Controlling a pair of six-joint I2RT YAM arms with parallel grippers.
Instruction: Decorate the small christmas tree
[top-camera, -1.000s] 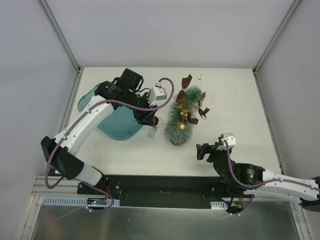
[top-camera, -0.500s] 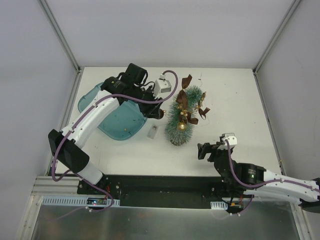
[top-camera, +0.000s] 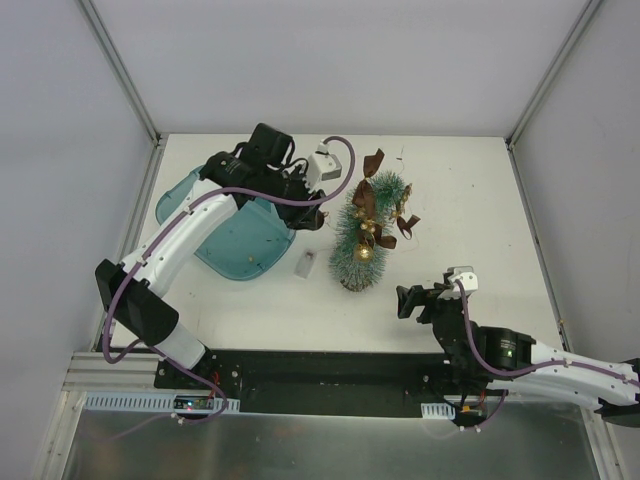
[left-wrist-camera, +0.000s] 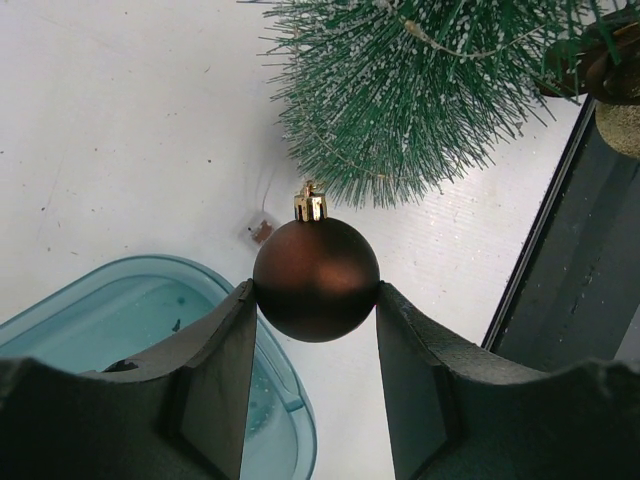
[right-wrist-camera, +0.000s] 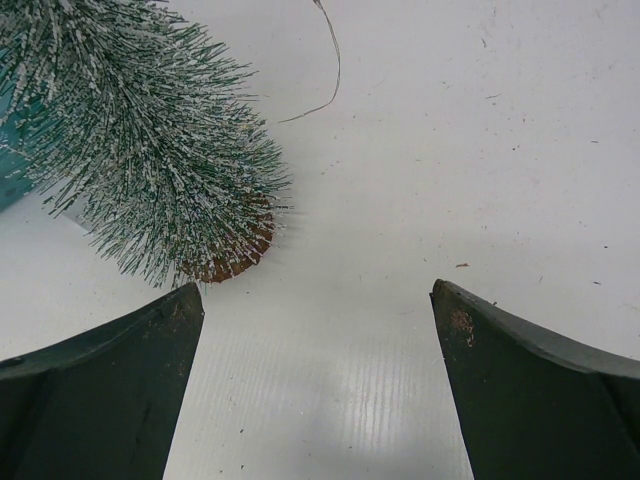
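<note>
left arm (top-camera: 175, 240): white shells, black joints | cable (top-camera: 352, 160): purple | left tool (left-wrist-camera: 315, 290): dark-grey fingers

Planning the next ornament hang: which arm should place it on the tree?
Left. The left gripper is shut on a brown bauble right beside the small christmas tree. The right gripper is open and empty, low by the tree's base.

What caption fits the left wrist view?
The left jaws clamp a brown bauble; small christmas tree ahead, teal tray at lower left.
</note>
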